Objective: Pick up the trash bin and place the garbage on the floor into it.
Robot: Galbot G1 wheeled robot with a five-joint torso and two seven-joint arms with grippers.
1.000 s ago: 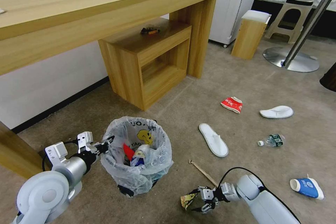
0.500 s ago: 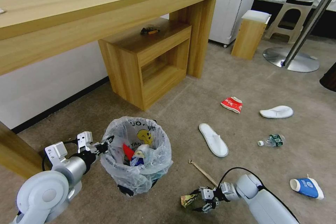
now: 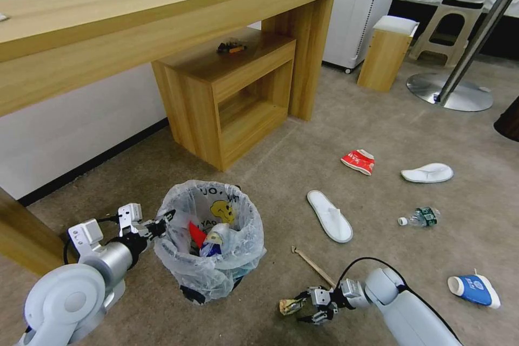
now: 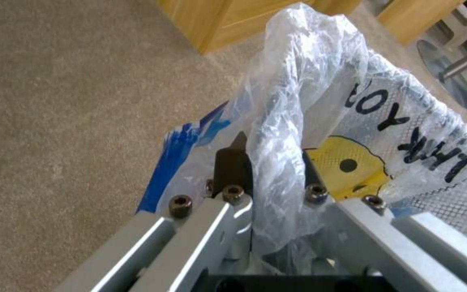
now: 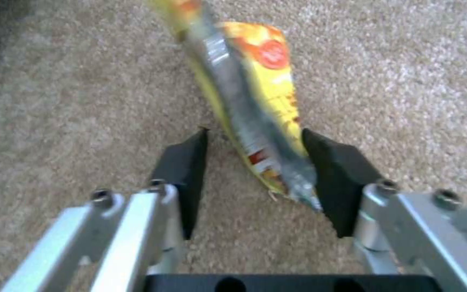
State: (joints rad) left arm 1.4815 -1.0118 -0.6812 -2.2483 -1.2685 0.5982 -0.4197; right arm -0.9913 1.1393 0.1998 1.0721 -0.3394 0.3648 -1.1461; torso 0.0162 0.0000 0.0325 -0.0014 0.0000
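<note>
- My left gripper (image 3: 165,220) is lower left of the head frame, jaws clamped on the bag-covered rim of the trash bin (image 3: 210,238); wrist view shows the plastic bag (image 4: 320,121) pinched between the dark pads.
- Bin sits lower centre-left on the beige floor (image 3: 378,130), already holding a red wrapper and other litter.
- My right gripper (image 3: 303,308) is at bottom centre, low over the carpet, jaws apart around a yellow snack wrapper (image 5: 249,101); one pad touches it, the other is clear of it.
- Wrapper (image 3: 287,306) lies on the floor just right of the bin.
- Wooden stick (image 3: 313,266) is just above the right gripper.
- White slipper (image 3: 330,216) centre, second slipper (image 3: 427,173) at right.
- Red wrapper (image 3: 358,161) right of centre.
- Bottle (image 3: 420,217) right; blue cup (image 3: 474,289) lower right.
- Wooden desk (image 3: 162,16) across the upper left.
</note>
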